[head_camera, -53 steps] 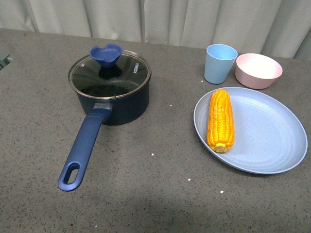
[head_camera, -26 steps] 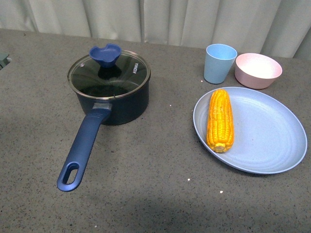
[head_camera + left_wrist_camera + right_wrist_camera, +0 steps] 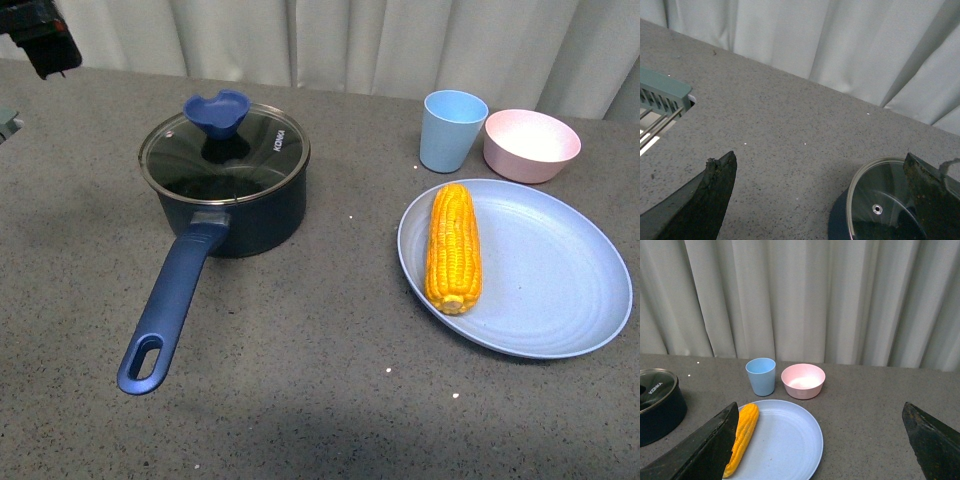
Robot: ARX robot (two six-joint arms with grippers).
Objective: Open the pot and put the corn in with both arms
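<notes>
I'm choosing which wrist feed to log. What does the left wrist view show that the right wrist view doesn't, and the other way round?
Only the left wrist view: a teal rack with metal bars.
Only the right wrist view: the corn lying on a blue plate, a blue cup and a pink bowl.
Both: the pot with its glass lid on, the grey table, the curtain, and that arm's own jaws wide apart, holding nothing.
</notes>
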